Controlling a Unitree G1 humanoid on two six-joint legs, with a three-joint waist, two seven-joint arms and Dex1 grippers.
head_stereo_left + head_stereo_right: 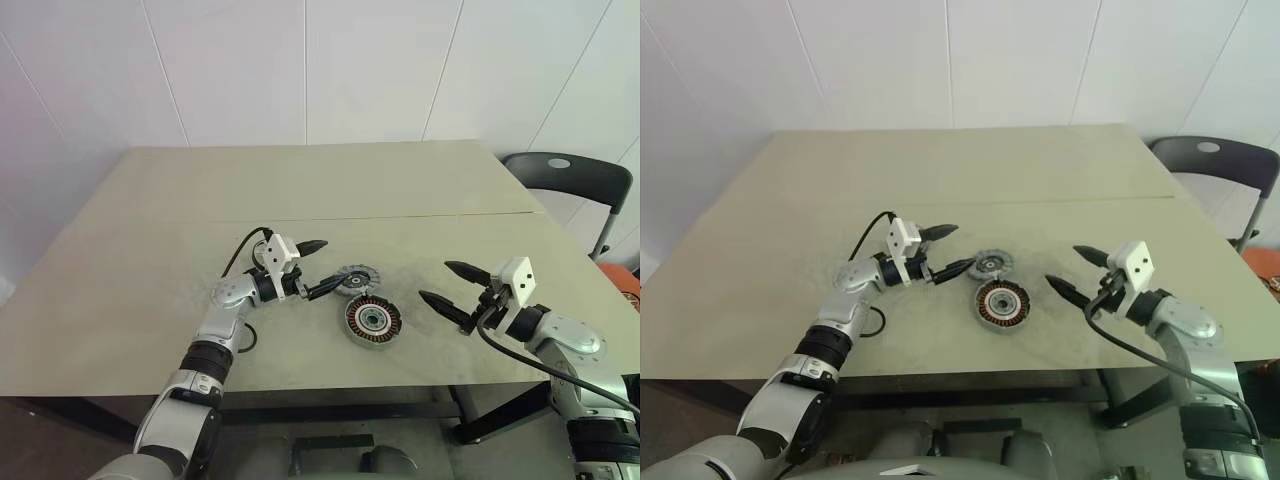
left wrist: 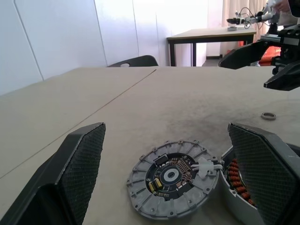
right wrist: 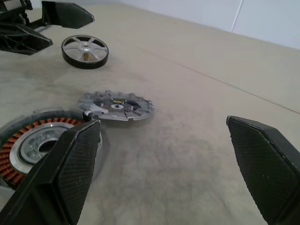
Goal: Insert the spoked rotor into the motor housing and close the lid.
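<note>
Beige table (image 1: pixel 330 190) is seen in front of a white panelled wall, with a black chair (image 1: pixel 570 175) at its right corner. Nearest to the robot, the motor housing (image 1: pixel 373 321) is laid flat on the table, its copper coil ring facing up. Just behind it, touching its far edge, the lid (image 1: pixel 357 279) is placed flat. The spoked rotor (image 3: pixel 85 50) is found a little further, close to the left gripper. The left gripper (image 1: pixel 317 268) is held released, its fingers spread wide, just left of the lid. The right gripper (image 1: pixel 447 284) is also spread wide and nothing is grasped; it is kept apart, to the right of the housing.
</note>
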